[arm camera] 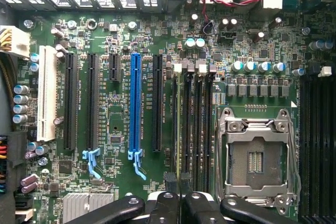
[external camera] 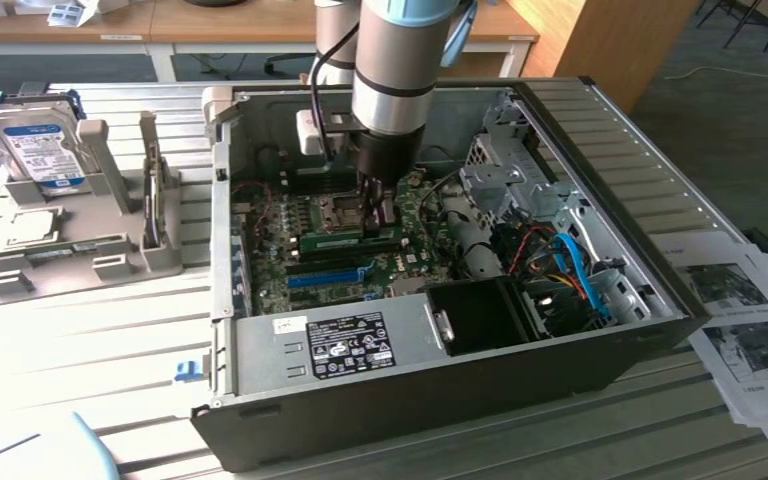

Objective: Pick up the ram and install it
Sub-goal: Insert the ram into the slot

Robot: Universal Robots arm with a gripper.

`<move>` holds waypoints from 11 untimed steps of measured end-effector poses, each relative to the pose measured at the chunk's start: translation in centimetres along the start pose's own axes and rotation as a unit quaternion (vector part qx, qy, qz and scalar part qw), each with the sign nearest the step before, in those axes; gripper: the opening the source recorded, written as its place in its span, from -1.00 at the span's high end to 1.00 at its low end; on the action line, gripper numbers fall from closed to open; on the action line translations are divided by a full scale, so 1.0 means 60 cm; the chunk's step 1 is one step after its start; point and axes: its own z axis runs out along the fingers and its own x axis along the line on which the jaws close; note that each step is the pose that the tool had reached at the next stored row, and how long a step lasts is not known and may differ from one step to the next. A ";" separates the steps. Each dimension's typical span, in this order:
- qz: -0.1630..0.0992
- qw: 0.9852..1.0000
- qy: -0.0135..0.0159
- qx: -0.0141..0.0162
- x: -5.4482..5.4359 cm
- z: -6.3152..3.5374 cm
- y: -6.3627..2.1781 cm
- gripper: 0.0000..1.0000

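One strip: clamped the ram (external camera: 351, 240) edge-on in the shut claw (external camera: 380, 220), mid-frame in the exterior view, over DIMM slots (arm camera: 197, 124) beside the CPU socket (arm camera: 255, 156). Risked jamming one end through tilt; risked flexing the motherboard (arm camera: 118, 182) through off-line pressing.

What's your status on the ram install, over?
Gripper shut on ram. Ram on edge at memory slots, beside empty CPU socket. No obstruction seen.

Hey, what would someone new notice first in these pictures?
The robot arm reaches down into the open computer case at the exterior view's centre, its gripper right at the green ram on the motherboard. In the wrist view, the bright blue slot stands out among black ones.
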 end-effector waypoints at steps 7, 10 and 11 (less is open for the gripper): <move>0.000 1.000 0.000 0.000 0.000 0.002 0.000 0.78; 0.000 1.000 0.000 0.000 0.000 0.003 0.000 0.78; 0.000 1.000 0.000 0.000 0.000 0.004 0.000 0.78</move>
